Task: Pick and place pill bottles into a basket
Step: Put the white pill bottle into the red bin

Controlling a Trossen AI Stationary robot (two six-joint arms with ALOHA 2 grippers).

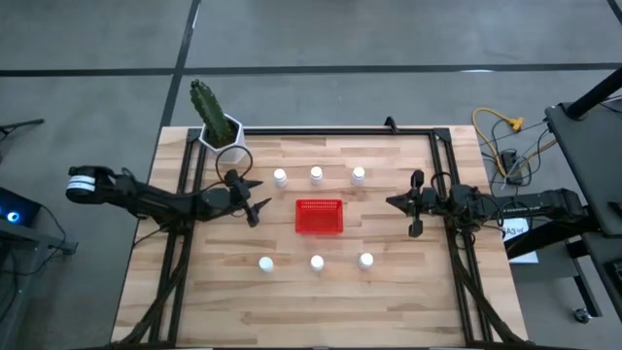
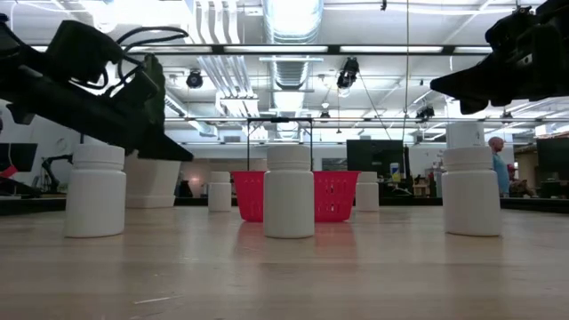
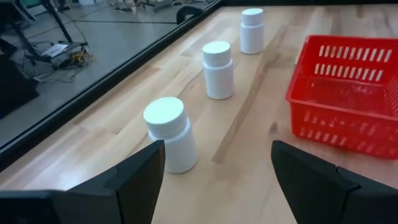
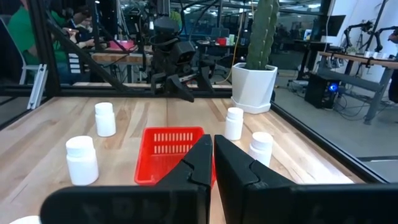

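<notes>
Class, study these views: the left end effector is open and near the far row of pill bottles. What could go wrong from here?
1. The left end effector sits beside the nearest pill bottle; closing off-centre might tip it.
2. The bottles stand in a spaced row, so a tipped one may roll into the next pill bottle.
3. The cactus pot is close behind that arm; a wide swing could clip it.

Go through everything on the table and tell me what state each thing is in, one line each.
Basket: upright, empty, mid-table.
Far three bottles: upright, capped, on the table in a row.
Near three bottles: upright, capped, on the table in a row.
Left gripper: open, empty, near the far row's left end.
Right gripper: shut, empty, right of the basket.
Cactus pot: upright at the far left corner.
</notes>
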